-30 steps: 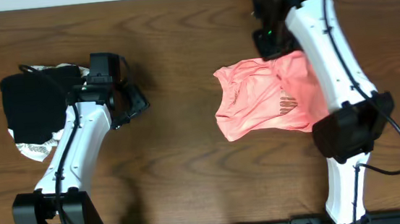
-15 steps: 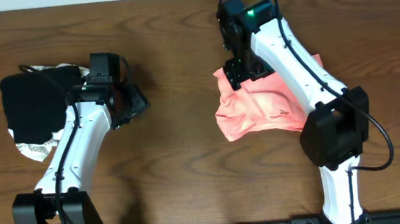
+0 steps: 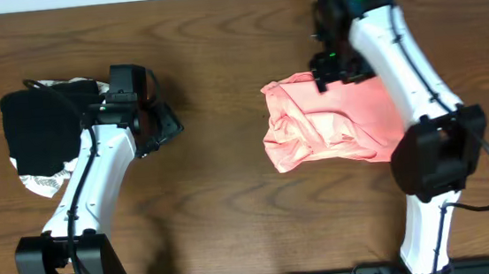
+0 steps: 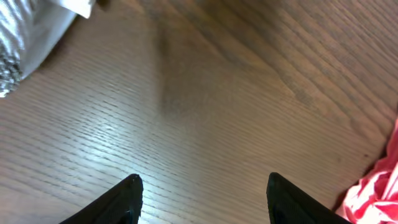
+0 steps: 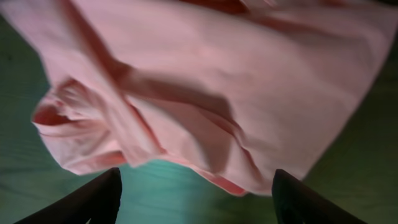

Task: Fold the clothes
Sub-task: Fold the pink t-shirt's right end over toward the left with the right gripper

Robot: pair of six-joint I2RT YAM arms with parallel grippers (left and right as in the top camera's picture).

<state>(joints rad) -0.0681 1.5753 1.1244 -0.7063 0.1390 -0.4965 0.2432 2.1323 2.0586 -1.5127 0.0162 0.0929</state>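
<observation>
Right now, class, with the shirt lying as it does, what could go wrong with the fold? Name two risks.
1. The salmon-pink soft fabric T-shirt lies bunched and creased, so folding it unflattened would likely give a lopsided, wrinkled fold.
2. The right jaws stand open over its rumpled upper edge; closing there may pinch several layers at once.

Far to my left I see a black folded garment (image 3: pixel 40 128) on the dark wooden table (image 3: pixel 232 200), lying over a white cloth with grey pattern (image 3: pixel 40 181) whose crumpled edge pokes out along its near side
</observation>
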